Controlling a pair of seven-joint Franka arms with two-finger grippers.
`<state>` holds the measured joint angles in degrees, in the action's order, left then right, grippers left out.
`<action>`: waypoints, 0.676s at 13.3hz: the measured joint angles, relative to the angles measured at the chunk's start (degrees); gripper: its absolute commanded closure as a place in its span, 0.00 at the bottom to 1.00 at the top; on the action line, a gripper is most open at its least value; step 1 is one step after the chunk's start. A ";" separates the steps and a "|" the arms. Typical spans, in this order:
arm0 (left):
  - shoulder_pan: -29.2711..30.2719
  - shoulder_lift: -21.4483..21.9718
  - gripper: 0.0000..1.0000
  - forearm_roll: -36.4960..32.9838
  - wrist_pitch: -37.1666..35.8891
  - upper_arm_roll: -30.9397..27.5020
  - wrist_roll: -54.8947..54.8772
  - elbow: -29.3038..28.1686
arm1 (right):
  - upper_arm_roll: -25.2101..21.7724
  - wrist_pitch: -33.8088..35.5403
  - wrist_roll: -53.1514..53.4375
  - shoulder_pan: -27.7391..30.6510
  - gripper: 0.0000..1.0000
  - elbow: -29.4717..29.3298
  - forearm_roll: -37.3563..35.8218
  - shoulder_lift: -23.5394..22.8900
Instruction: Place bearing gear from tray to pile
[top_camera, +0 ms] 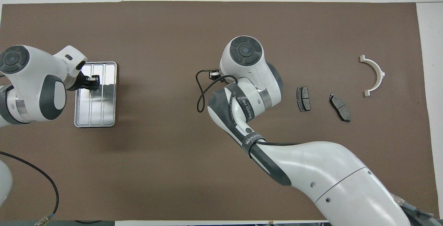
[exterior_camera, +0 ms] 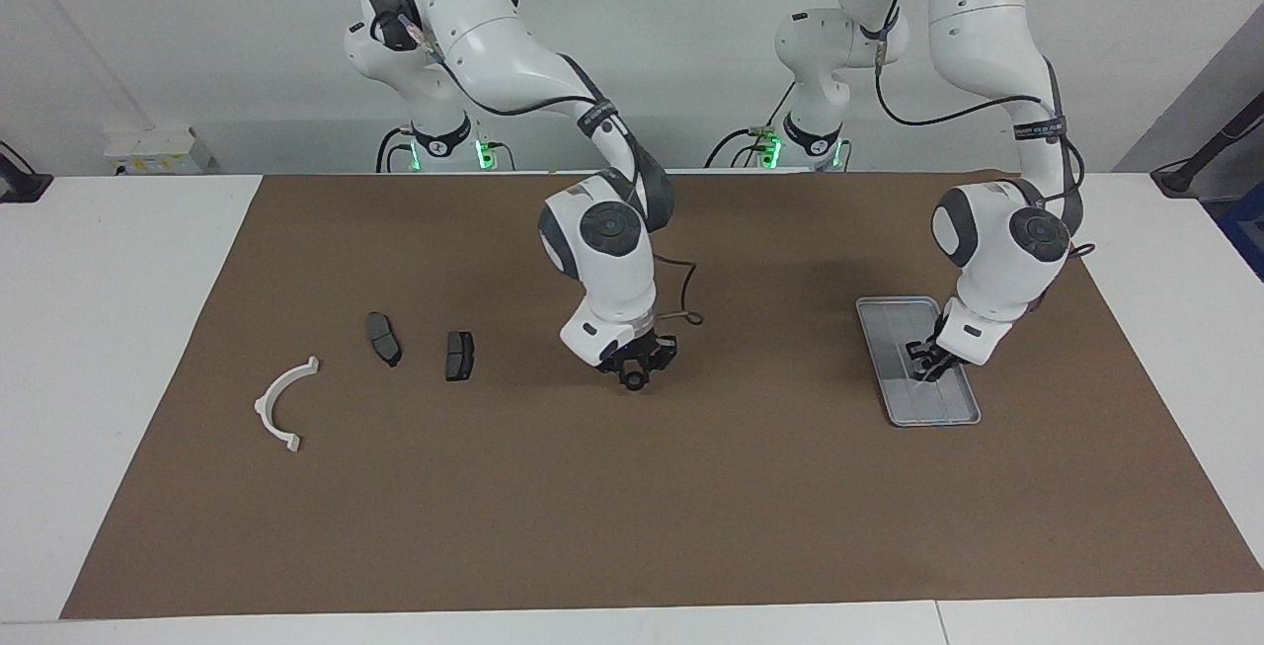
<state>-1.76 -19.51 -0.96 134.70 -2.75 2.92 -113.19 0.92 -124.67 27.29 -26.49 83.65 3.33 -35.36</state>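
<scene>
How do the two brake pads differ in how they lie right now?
The pad beside the right gripper lies nearly square to the mat's edges; the other pad is turned at a slant. The first lies nearer the tray; the second lies nearer the white bracket. Both are dark grey, flat and untouched.

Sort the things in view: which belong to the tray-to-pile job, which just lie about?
Job: tray; white arc bracket; two brake pads; small dark ring at right gripper; left gripper over tray.
Lying about: brown mat; white box by wall.
</scene>
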 measured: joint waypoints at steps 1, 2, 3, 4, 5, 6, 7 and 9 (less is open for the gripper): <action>0.00 0.00 1.00 0.00 0.02 0.00 0.14 -0.01 | 0.00 0.56 -2.70 2.45 1.00 -0.11 0.02 0.99; -0.01 0.01 1.00 0.00 0.02 0.01 0.74 -0.02 | 0.01 1.32 -5.48 4.82 1.00 -0.24 0.02 2.02; -0.02 0.01 1.00 0.00 0.02 0.07 2.07 -0.01 | -0.04 2.10 -8.95 7.33 1.00 -0.30 0.01 3.25; -0.08 0.02 1.00 0.02 0.02 0.37 3.73 0.05 | -0.07 2.93 -12.61 9.66 1.00 -0.32 0.00 4.24; -0.39 0.03 1.00 0.33 -0.18 0.98 5.86 0.34 | -0.10 4.20 -16.75 12.27 1.00 -0.32 0.00 5.06; -1.39 0.09 1.00 1.11 -0.89 1.52 8.33 1.01 | -0.13 5.55 -21.22 15.24 1.00 -0.32 0.00 5.70; -3.05 0.23 1.00 2.05 -2.49 1.81 11.20 2.19 | -0.15 6.77 -25.50 18.24 1.00 -0.30 -0.01 6.08; -8.27 0.96 1.00 2.80 -6.57 2.03 20.88 5.16 | -0.20 9.59 -33.01 23.91 1.00 -0.14 -0.02 6.62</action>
<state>-10.03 -18.55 1.84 128.13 -0.71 23.79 -108.03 0.72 -115.08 -5.72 -2.58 83.51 3.32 -28.75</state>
